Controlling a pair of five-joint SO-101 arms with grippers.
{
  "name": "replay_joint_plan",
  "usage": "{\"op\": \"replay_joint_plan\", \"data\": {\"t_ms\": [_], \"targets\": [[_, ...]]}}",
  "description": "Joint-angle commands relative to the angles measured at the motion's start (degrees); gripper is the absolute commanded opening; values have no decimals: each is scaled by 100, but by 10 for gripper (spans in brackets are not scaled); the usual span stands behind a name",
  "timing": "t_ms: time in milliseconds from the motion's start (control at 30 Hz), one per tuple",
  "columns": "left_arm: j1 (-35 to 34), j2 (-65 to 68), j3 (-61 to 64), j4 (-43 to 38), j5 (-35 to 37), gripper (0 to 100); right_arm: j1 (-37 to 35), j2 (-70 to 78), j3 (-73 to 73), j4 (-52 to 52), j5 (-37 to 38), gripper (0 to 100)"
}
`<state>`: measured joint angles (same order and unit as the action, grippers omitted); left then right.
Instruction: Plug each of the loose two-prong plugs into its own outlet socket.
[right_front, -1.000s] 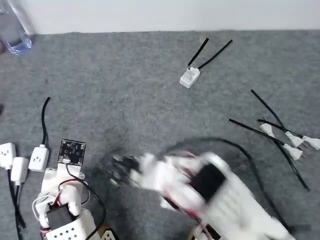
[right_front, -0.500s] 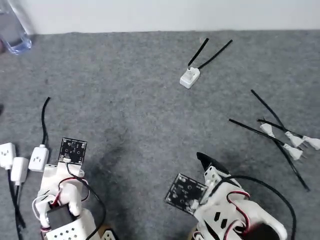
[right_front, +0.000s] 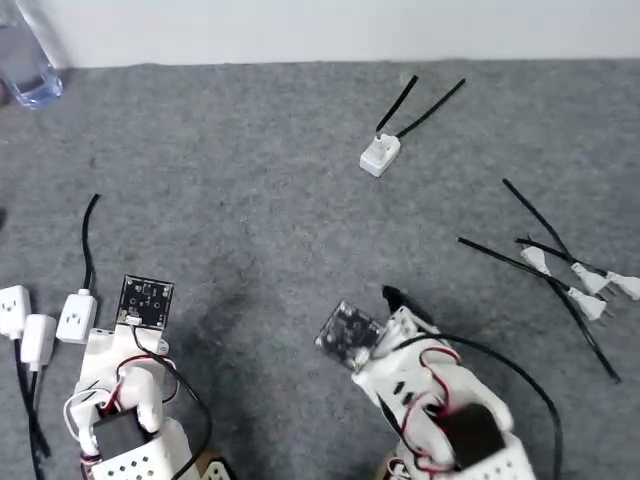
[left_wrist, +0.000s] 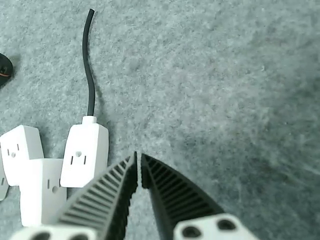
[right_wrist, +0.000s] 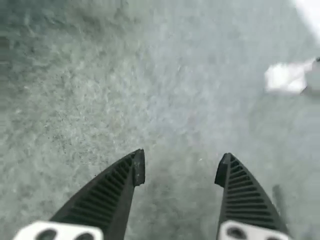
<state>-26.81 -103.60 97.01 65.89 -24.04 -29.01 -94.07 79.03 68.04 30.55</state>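
Observation:
Three white outlet sockets (right_front: 78, 316) lie at the table's left edge, and in the left wrist view the nearest socket (left_wrist: 84, 155) trails a black cord (left_wrist: 89, 65). My left gripper (left_wrist: 138, 161) is shut and empty, with its tips just beside that socket. Several loose two-prong plugs (right_front: 588, 280) with black cords lie at the far right. Another white socket (right_front: 380, 155) with two cords sits at the back centre and appears blurred in the right wrist view (right_wrist: 285, 77). My right gripper (right_wrist: 182, 170) hangs open over bare carpet at the front centre.
The grey carpet (right_front: 250, 200) covers the table up to a white wall at the back. A clear bottle (right_front: 25, 60) stands in the back left corner. The right arm's black cable (right_front: 530, 385) loops beside its base.
The right arm was a blur sweeping across the front of the table, then drew back. Its wrist has since shifted slightly left and forward. The left arm has not moved.

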Motion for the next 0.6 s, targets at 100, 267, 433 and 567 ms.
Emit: {"op": "replay_joint_plan", "data": {"t_ms": [100,267,433,567], "targets": [[18,-44,-57,-123,-9,15,57,-66,1248,-1077,-703,231],[-44,-44,-84,-220,-35,15,75,-40,1785,-1763,-703,231],[-712,-44,-286,-993,-492,15,57,-40,1785,-1631,-703,231],[-1477,-44,-1182,-1073,-598,15,57,-31,1785,-1631,-703,231]]}}
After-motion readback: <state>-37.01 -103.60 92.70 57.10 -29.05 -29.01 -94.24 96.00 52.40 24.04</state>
